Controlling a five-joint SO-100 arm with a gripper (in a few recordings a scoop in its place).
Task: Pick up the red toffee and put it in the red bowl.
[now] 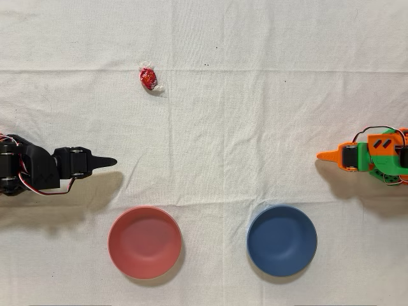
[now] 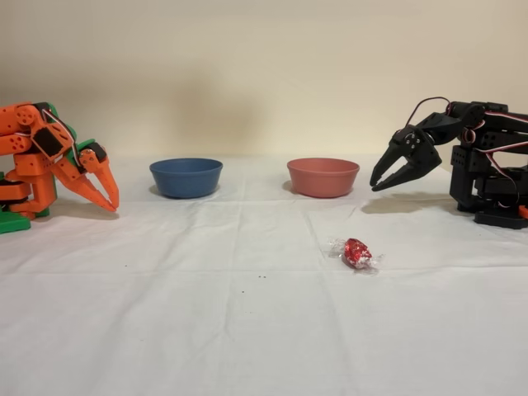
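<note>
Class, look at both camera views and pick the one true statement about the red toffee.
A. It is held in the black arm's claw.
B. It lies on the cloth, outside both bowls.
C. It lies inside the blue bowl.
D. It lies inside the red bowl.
B: the red toffee lies on the bare cloth, apart from the red bowl, the blue bowl and the claw, which holds nothing.

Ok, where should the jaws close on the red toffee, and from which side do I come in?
Grip the round red body of the red toffee, not its clear twisted ends, which look too flimsy to hold. It lies flat on the cloth with open space all round, so coming straight down from above looks best. In the overhead view the twists run upper left to lower right; set the gripper across that line.
</note>
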